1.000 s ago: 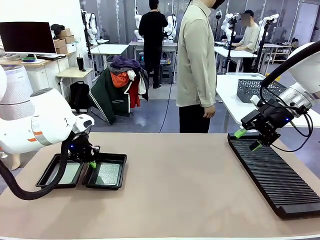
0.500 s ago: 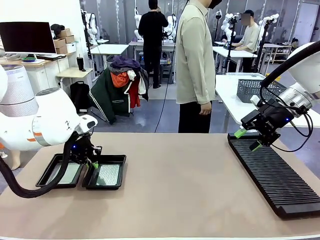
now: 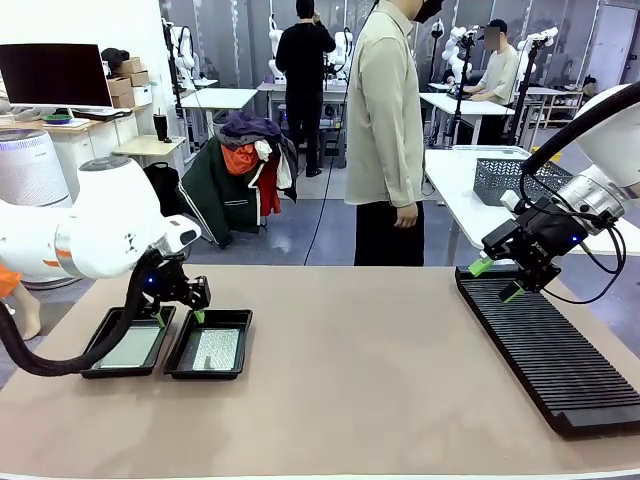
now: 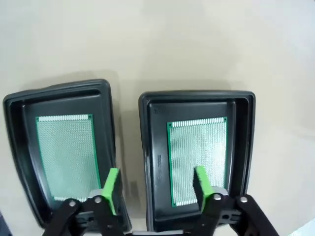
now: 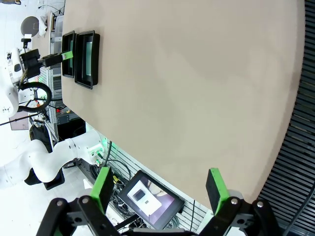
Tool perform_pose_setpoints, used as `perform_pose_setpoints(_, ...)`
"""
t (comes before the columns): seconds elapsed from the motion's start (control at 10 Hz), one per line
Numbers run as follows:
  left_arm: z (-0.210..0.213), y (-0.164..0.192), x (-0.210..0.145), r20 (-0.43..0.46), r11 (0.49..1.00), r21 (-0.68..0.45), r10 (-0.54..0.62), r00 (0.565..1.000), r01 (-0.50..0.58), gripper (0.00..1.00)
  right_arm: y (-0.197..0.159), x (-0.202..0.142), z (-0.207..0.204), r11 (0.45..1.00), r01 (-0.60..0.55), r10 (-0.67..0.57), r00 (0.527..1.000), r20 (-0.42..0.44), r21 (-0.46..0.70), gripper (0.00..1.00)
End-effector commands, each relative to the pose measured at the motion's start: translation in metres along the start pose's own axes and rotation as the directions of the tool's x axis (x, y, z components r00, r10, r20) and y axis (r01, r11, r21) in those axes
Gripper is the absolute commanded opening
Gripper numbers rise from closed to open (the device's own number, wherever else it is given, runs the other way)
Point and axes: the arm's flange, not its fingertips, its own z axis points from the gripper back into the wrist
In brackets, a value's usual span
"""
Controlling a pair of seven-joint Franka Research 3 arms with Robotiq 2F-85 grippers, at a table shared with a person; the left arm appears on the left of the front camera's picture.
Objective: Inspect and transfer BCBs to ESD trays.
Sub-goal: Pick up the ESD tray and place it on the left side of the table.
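A broad tan table (image 3: 360,380) spreads before me, and a person (image 3: 385,130) in a pale shirt stands at its far edge, one hand hanging by the hip. Along the table's right side lies a long black ribbed rack (image 3: 545,350), and a grey mesh basket (image 3: 510,178) sits on a white table behind it.

My right gripper (image 3: 497,279) hovers over the far end of that rack with its green-tipped jaws spread wide and nothing between them; from its wrist camera the rack (image 5: 300,147) runs down the right edge.

My left gripper (image 3: 178,317) hangs just above the two ESD trays, jaws released and apart, grasping nothing. From my left wrist camera the green pads (image 4: 112,184) straddle the gap between the trays.

The two shallow black trays sit side by side at the table's left, close but with a sliver of table between them: the left tray (image 3: 100,362) and the right tray (image 3: 238,322). Each holds one BCB lying flat inside it: a pale green perforated board in the left tray (image 4: 66,155) and another in the right tray (image 4: 197,157).
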Motion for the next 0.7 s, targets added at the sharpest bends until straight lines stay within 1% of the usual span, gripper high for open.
perform_pose_setpoints(0.0, 0.029, -0.006, -0.013, -0.024, 0.998, 0.068, -0.002, 1.0, 0.004, 0.92, 0.002, 0.0, 0.0, 1.0, 0.019, -0.019, 1.0, 0.008, -0.016, 1.0)
perform_pose_setpoints(0.1, 0.046, -0.008, -0.017, -0.038, 0.994, 0.109, 0.007, 0.999, -0.003, 1.0, 0.002, 0.0, 0.0, 1.0, 0.019, -0.019, 1.0, 0.008, -0.016, 1.0)
perform_pose_setpoints(0.3, 0.077, -0.01, -0.026, -0.019, 0.987, 0.162, 0.015, 1.0, -0.012, 1.0, 0.002, 0.0, 0.0, 1.0, 0.019, -0.019, 1.0, 0.008, -0.016, 1.0)
perform_pose_setpoints(0.6, 0.114, -0.015, -0.039, -0.045, 0.983, 0.181, 0.016, 0.999, -0.008, 1.0, 0.002, 0.0, 0.0, 1.0, 0.019, -0.019, 1.0, 0.008, -0.016, 1.0)
